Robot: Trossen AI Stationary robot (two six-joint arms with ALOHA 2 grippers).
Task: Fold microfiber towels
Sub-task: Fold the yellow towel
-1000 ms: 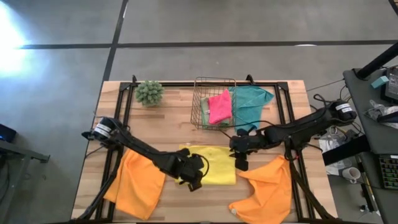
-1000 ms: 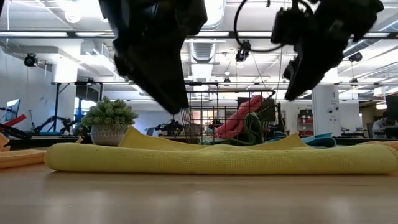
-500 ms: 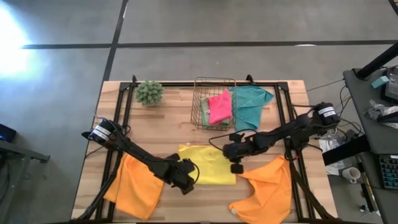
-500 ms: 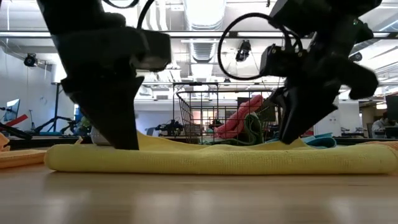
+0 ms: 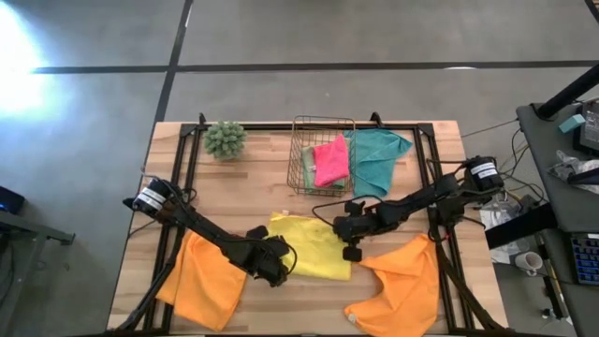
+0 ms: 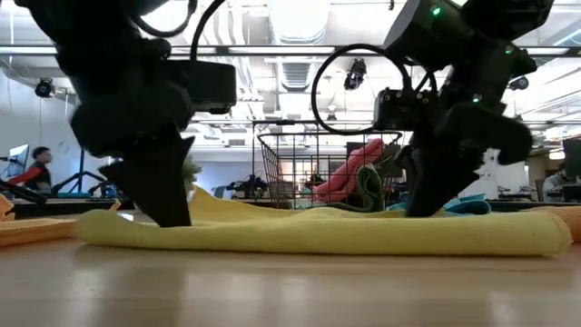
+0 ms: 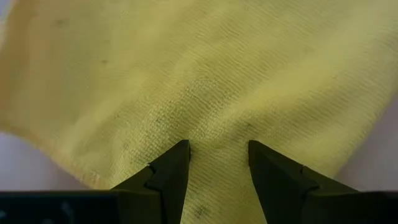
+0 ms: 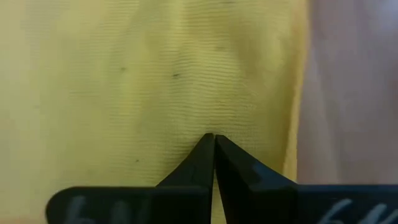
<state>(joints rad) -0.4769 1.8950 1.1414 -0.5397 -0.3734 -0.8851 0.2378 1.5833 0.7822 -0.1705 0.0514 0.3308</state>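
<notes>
The right gripper (image 5: 347,234) is down on the yellow towel (image 5: 309,248) with its fingers pressed together; the right wrist view shows the two tips meeting on the yellow weave close to the cloth's edge, though whether a fold of cloth is pinched between them cannot be told. The left gripper (image 5: 277,269) stands at the opposite end of the same towel with its fingers spread, tips resting on the fabric and a strip of yellow showing between them, so nothing is gripped there yet. In the low view the towel lies as a long flat band on the table (image 5: 253,187), with one gripper planted at each end of it. As a judgement, the task is at an early stage: this towel looks partly doubled over but not a finished small rectangle, and no neat folded cloth shows anywhere. Just outside the right gripper lies a rumpled orange towel (image 5: 404,281), and just outside the left gripper a second orange towel (image 5: 201,279), both unfolded. Farther away, beyond the yellow towel, the wire basket (image 5: 324,122) holds the pink towel (image 5: 329,160), with the teal towel (image 5: 379,157) lying on the table beside it, all still to be done.
</notes>
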